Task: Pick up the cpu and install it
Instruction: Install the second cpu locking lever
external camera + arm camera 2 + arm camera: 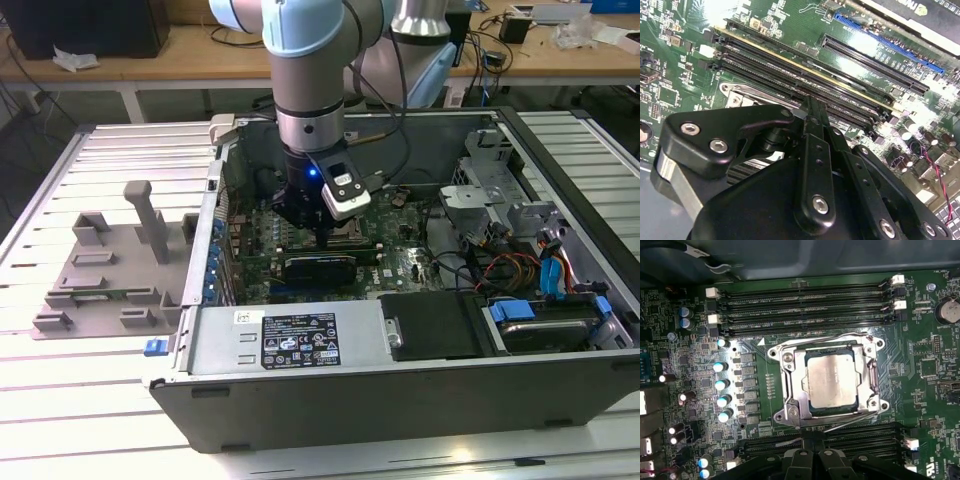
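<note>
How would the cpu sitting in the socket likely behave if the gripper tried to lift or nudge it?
The cpu looks like a thin, flat square with a smooth metal top, so it is probably stiff and light, yet slippery to pinch. It lies flat inside the socket frame, so it likely won't roll or tip, and a sideways nudge would probably be stopped by the frame.
</note>
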`<state>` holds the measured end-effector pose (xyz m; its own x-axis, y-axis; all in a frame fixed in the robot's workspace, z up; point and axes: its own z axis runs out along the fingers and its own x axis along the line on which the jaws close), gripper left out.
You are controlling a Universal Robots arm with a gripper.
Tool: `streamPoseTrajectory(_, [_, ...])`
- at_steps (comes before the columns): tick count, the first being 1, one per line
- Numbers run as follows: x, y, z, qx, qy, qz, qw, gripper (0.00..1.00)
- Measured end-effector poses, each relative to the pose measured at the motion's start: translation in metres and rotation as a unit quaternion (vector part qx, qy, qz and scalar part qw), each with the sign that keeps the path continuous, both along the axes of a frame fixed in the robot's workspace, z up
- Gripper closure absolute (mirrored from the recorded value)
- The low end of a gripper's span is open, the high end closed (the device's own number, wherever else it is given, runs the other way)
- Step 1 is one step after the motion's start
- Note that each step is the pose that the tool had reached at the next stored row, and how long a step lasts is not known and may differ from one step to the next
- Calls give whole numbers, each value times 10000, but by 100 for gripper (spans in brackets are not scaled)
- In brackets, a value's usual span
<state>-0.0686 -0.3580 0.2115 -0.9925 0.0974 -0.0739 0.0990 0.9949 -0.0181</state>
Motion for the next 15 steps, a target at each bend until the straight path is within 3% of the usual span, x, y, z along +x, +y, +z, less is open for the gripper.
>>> streamPoseTrajectory(1, [-12, 0, -4, 0, -16, 0, 10000, 89])
streamPoseTrajectory(2, [-47, 0, -11, 2, -62, 0, 10000, 89])
streamPoseTrajectory(4, [-81, 0, -15, 3, -102, 0, 9999, 89])
streamPoseTrajectory(6, [-134, 0, -17, 17, -195, 0, 9998, 89])
streamPoseTrajectory(9, [-181, -1, -17, 107, -317, -2, 9994, 89])
streamPoseTrajectory(13, [-183, -1, -17, 117, -328, -2, 9994, 89])
streamPoseTrajectory(15, [-184, -3, -17, 160, -332, -3, 9993, 89])
